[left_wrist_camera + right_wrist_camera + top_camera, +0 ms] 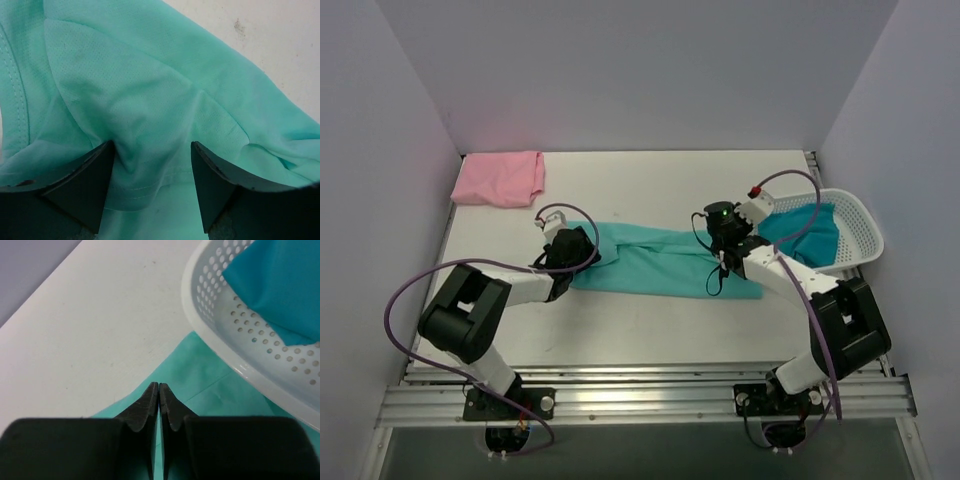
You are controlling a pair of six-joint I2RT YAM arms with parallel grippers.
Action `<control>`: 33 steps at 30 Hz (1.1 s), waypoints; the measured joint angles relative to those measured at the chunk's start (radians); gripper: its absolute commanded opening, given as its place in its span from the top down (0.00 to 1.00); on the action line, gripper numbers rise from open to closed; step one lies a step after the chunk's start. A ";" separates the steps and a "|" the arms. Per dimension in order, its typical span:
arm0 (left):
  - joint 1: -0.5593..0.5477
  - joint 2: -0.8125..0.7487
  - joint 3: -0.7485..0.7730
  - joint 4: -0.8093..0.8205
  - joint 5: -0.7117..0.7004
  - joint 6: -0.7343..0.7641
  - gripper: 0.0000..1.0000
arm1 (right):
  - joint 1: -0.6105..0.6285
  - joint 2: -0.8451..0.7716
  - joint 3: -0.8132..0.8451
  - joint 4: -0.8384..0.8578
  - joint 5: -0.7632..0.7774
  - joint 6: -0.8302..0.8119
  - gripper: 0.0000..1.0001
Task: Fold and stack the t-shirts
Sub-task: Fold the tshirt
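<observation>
White table, pale walls; left hand spread over mint-green t-shirt, right hand pressed together.

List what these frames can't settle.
- Right wrist: the right gripper, shut, hides whether it pinches the mint-green t-shirt.
- Top view: the basket wall covers part of the teal t-shirt.
- Top view: the pink t-shirt is too small to count folds.

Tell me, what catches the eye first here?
A mint-green t-shirt lies stretched across the middle, with the left gripper open over one end and the right gripper shut at the other. A pink t-shirt sits folded in the far left corner, and a teal t-shirt lies in the white basket on the right.
</observation>
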 measured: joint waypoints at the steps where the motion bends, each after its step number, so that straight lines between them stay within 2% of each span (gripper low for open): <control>1: 0.001 0.011 0.006 0.010 0.000 -0.002 0.30 | 0.000 0.024 0.000 0.027 -0.010 -0.010 1.00; 7: 0.013 0.024 0.013 0.023 0.003 -0.008 0.36 | -0.003 0.290 0.050 0.140 -0.074 -0.048 1.00; 10: 0.027 0.025 0.013 0.020 0.010 -0.006 0.43 | -0.003 0.432 0.084 0.206 -0.082 -0.051 1.00; 14: 0.063 0.026 0.018 0.003 0.018 0.007 0.54 | -0.003 0.508 0.158 0.280 -0.119 -0.052 1.00; 18: 0.108 0.045 0.063 -0.044 0.027 0.024 0.75 | -0.002 0.509 0.121 0.359 -0.141 -0.036 1.00; 19: 0.119 0.057 0.084 -0.054 0.031 0.029 0.88 | -0.001 0.506 0.107 0.380 -0.145 -0.032 1.00; 23: 0.161 0.150 0.229 -0.106 0.051 0.047 0.94 | 0.015 0.460 0.029 0.425 -0.162 -0.013 1.00; 27: 0.202 0.280 0.424 -0.158 0.100 0.063 0.98 | 0.058 0.379 -0.059 0.401 -0.173 0.004 1.00; 33: 0.250 0.522 0.796 -0.283 0.196 0.099 0.98 | 0.205 0.266 -0.148 0.298 -0.160 0.047 1.00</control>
